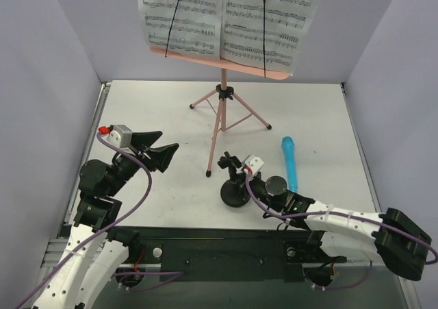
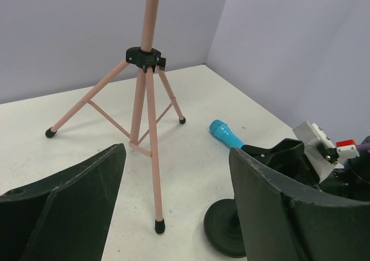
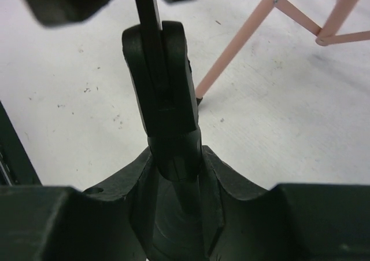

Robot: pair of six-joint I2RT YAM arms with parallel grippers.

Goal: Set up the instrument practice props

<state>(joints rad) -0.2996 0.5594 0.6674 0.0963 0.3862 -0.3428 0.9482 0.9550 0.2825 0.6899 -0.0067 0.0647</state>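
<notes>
Near front centre of white surface [image 1: 157, 110]: short black round-based mic stand [image 1: 234, 194], upright, right claw [image 3: 177, 167] clamped on its thin stem. Probably rigid, bottom-heavy; best held low on stem. Small bright blue microphone [image 1: 289, 162] lies nearby, right. Left claw [image 1: 156, 149] apart, empty.

I see a white surface [image 1: 150, 110], faintly speckled with dark marks, closed in by pale lavender walls [image 1: 41, 62] on three sides.
</notes>
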